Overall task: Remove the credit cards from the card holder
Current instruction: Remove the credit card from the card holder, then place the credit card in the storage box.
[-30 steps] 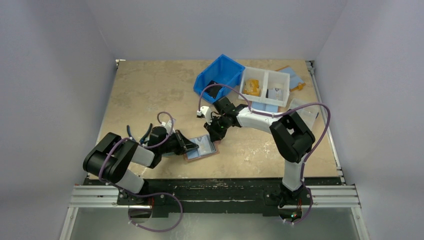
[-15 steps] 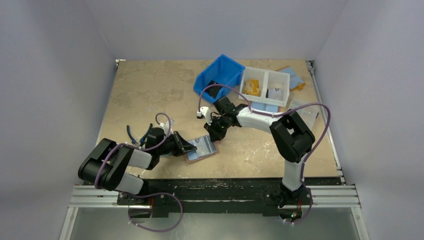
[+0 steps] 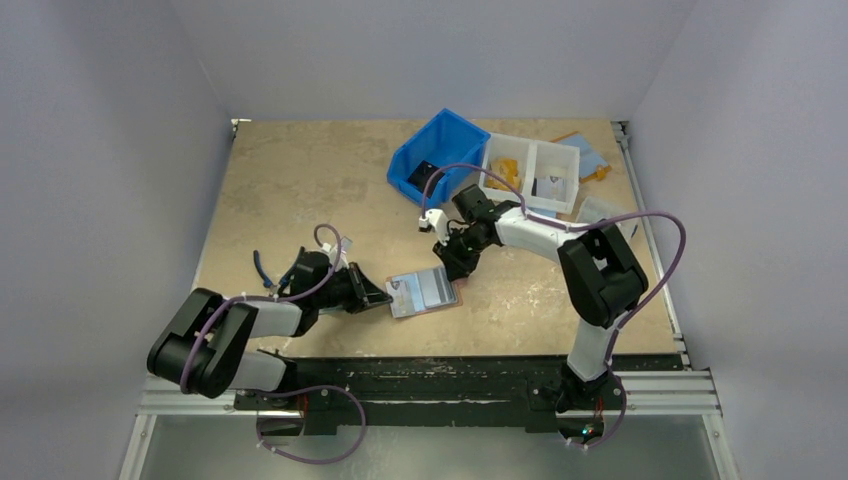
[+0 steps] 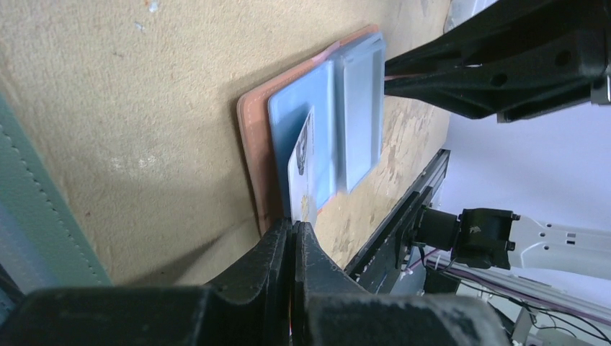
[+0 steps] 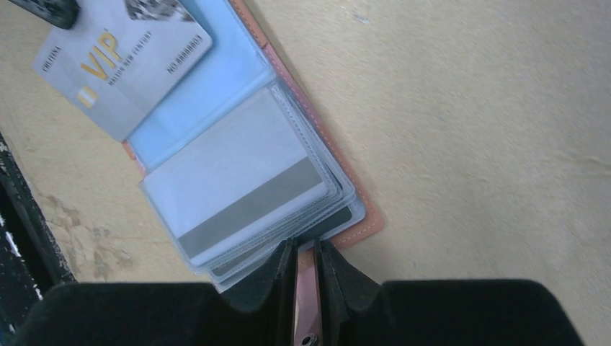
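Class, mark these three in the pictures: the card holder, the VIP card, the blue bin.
card holder (image 5: pixel 220 76): right wrist view, light-blue lining.
VIP card (image 5: pixel 122 65): right wrist view, middle of its face.
blue bin (image 3: pixel 455 140): top view, inner wall.

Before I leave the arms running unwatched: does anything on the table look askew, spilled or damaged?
Only the VIP card: it juts crooked past a corner of the open card holder, pinched by the left gripper, while the right gripper clamps the snap tab. Nothing looks spilled or damaged.

Matt leather card holder (image 5: pixel 364 216), glossy clear plastic sleeves (image 5: pixel 238 180) — rough tabletop (image 5: pixel 468 108).
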Robot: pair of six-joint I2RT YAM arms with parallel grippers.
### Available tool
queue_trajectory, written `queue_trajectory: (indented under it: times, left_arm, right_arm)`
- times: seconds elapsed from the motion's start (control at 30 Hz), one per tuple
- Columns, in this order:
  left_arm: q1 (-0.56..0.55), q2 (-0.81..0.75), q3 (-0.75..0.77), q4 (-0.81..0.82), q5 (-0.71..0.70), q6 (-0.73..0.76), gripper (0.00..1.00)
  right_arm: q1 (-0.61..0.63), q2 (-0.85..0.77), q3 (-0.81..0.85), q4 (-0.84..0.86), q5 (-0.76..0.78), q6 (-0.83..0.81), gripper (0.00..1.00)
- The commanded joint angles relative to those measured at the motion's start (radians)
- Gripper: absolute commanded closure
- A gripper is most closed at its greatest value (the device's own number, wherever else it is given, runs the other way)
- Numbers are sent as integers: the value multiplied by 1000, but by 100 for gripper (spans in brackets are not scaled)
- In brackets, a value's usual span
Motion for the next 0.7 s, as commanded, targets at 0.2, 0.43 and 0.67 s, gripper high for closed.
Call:
queue_trajectory:
  times: [0.2,0.43,0.67]
  left_arm:
    - [5,-132,87,-122,19,115,100]
    - [1,-217,148,-157,49,200,100]
    - [-65,-214,230,-109,35,252,100]
  right_arm:
    - [-125,-112,-27,-31,-3,-51,67]
    - [-199,-246,-46,-127,-201,-223,48]
    - [-204,-431,-71,-127,-330,-290,35]
